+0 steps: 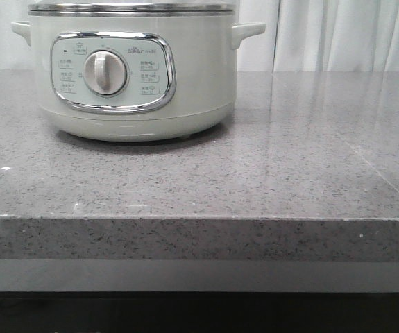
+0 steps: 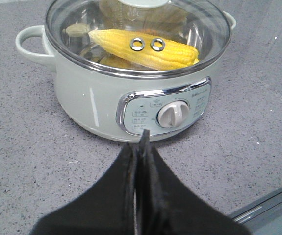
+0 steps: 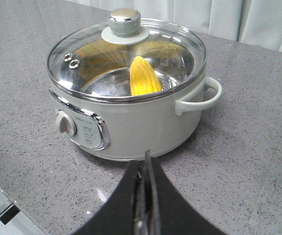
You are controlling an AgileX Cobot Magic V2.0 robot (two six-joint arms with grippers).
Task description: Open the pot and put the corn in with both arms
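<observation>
The pale grey-green pot (image 1: 133, 76) stands at the back left of the grey table, its dial facing me. It also shows in the left wrist view (image 2: 131, 93) and the right wrist view (image 3: 131, 117). A glass lid (image 3: 126, 61) with a grey knob (image 3: 124, 22) sits on the pot. The yellow corn (image 2: 145, 48) lies inside the pot under the lid, and shows in the right wrist view too (image 3: 144, 78). My left gripper (image 2: 143, 142) is shut and empty, in front of the pot's panel. My right gripper (image 3: 146, 161) is shut and empty, short of the pot's side.
The grey speckled stone table (image 1: 289, 159) has its front edge (image 1: 199, 218) near me. White curtains (image 1: 338, 35) hang behind it. The pot's side handles (image 3: 202, 95) stick out left and right.
</observation>
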